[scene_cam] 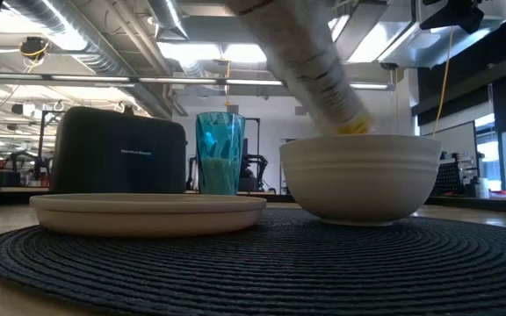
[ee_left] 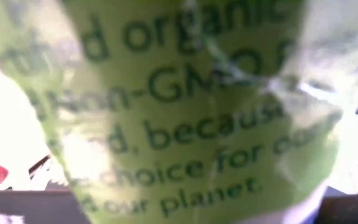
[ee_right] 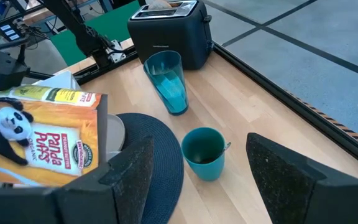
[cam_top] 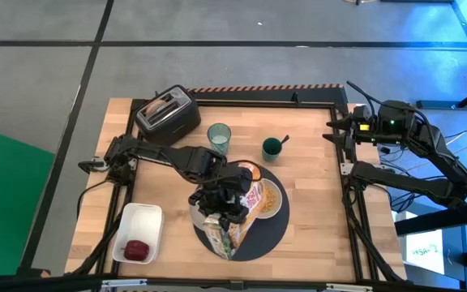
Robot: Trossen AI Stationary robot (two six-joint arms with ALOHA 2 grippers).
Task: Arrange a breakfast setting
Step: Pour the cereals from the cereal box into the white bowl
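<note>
Cereal-pouring step judged in hand: left gripper (cam_top: 221, 212) clamped on tilted box (cam_top: 235, 219) over bowl (scene_cam: 359, 175) on mat (cam_top: 270, 237) at frame centre, right gripper (cam_top: 336, 130) parked upper right, fingers spread; next move likely righting box and clearing mat.

Orange panda-print cereal box (ee_right: 42, 134), teal cup (ee_right: 204, 153)

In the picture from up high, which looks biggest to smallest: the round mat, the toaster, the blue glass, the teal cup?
1. Round mat
2. Toaster
3. Blue glass and teal cup: they look about the same, so I won't rank them.
</note>
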